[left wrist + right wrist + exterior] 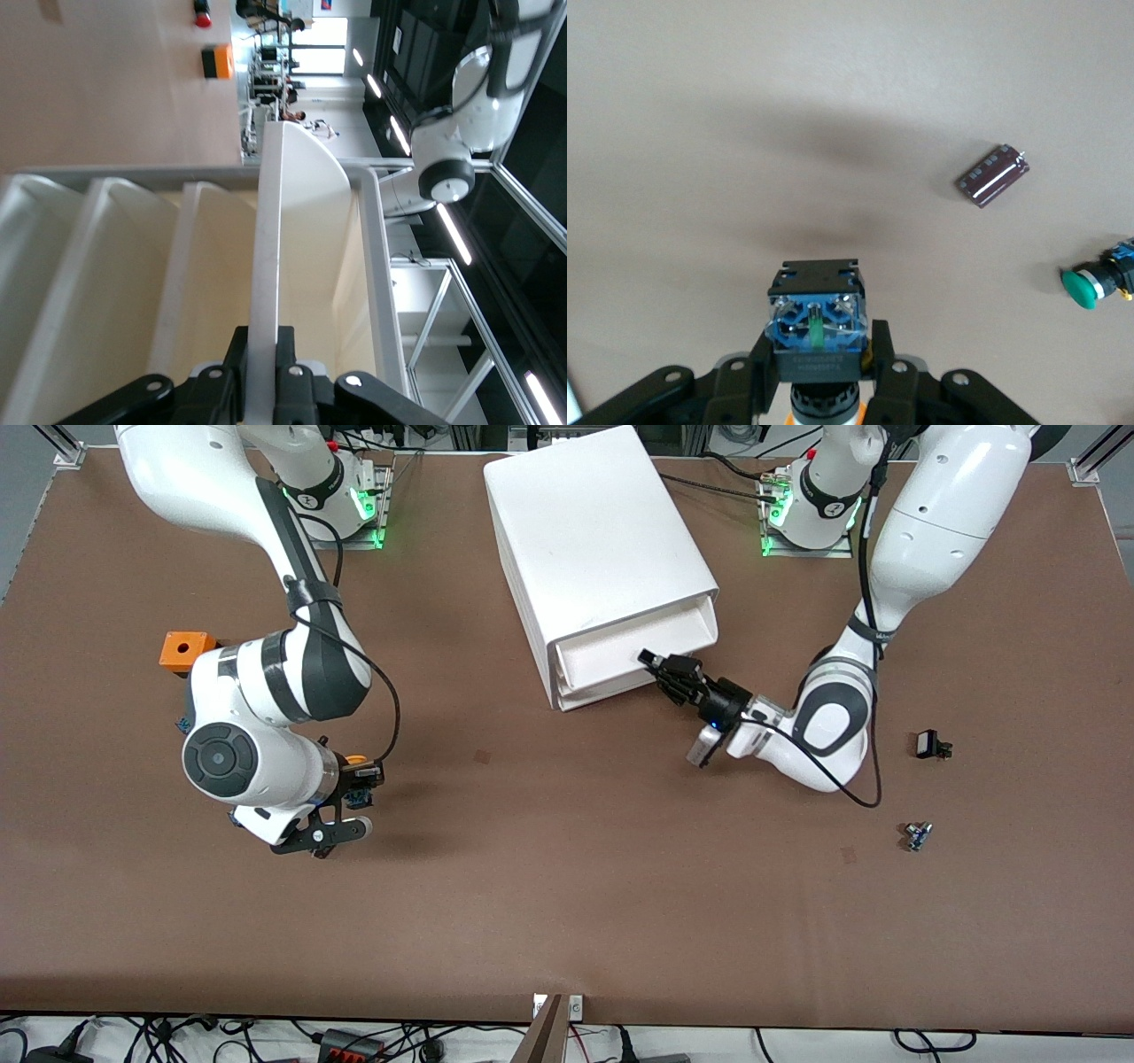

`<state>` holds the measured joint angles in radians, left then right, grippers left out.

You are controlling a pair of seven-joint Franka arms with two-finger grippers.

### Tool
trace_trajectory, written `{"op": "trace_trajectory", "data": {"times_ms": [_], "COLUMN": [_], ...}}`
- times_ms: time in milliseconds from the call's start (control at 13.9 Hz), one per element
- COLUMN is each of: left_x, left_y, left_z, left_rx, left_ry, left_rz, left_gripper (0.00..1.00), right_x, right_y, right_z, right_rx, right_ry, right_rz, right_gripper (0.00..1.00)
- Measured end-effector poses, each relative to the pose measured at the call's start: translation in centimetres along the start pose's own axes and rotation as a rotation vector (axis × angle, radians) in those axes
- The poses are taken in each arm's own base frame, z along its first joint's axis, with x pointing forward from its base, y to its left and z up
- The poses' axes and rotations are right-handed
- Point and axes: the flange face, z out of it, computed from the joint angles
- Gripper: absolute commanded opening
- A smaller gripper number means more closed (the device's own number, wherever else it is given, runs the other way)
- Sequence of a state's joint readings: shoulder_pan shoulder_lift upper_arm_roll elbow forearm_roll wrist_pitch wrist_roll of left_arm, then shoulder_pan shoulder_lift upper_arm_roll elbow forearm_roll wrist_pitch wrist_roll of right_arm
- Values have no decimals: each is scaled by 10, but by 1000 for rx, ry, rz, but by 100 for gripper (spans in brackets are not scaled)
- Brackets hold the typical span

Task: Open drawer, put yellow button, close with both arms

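Observation:
The white cabinet (594, 531) stands at the middle of the table, and its uppermost drawer (620, 657) is pulled out a little. My left gripper (657, 664) is shut on the drawer's front lip; in the left wrist view the fingers (236, 372) pinch this white lip (266, 266) from both sides. My right gripper (357, 775) is over the table toward the right arm's end and is shut on the yellow button (355, 761). In the right wrist view the button's black-and-blue body (817, 332) sits between the jaws of the gripper (818, 359), with its orange cap toward the wrist.
An orange block (182, 650) lies near the right arm. A green-capped button (1090, 285) and a brown cylinder (994, 175) lie on the table below the right gripper. A small black part (930, 744) and a small metal part (918, 835) lie toward the left arm's end.

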<state>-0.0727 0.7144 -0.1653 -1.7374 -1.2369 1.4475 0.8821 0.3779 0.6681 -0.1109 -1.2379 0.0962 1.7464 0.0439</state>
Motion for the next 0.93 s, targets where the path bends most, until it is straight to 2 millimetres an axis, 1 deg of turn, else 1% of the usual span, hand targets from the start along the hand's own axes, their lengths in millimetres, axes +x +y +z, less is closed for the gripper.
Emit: {"op": "trace_trajectory", "data": {"times_ms": [72,144,215,287,359,431,503,646,790,933], "left_x": [7,12,17,21,23,24,25,25,27,30], "left_y": [1,1,1,0,-1,-2,-4,-4,4,21], "left_z": [-12,-23,-33,-40,-44,-47,-51,-63,-80,-94], "left_rx": [11,19,25,28,27,29,35,46,49,58], "left_ry": [16,29,40,46,50,55,63,87,112,134], "left_rz": [3,2,1,-1,-8,-37,-61,-97,-136,-156], "left_gripper": [1,2,11,53,98,100,100,100,100,100], "right_x": [0,-1,-3,-6,-10,-13,-17,-30,-46,-63], "right_y": [-14,-33,-56,-79,-100,-117,-135,-177,-222,-259], "right_z": [-12,-24,-34,-43,-51,-60,-67,-78,-82,-80], "right_rx": [2,2,0,-1,1,4,8,18,23,26], "right_ry": [18,39,60,79,98,115,129,153,164,163], "right_rz": [-20,-46,-76,-94,-91,-83,-80,-64,-73,-81], "right_gripper": [0,0,0,0,0,0,0,0,0,0]}}
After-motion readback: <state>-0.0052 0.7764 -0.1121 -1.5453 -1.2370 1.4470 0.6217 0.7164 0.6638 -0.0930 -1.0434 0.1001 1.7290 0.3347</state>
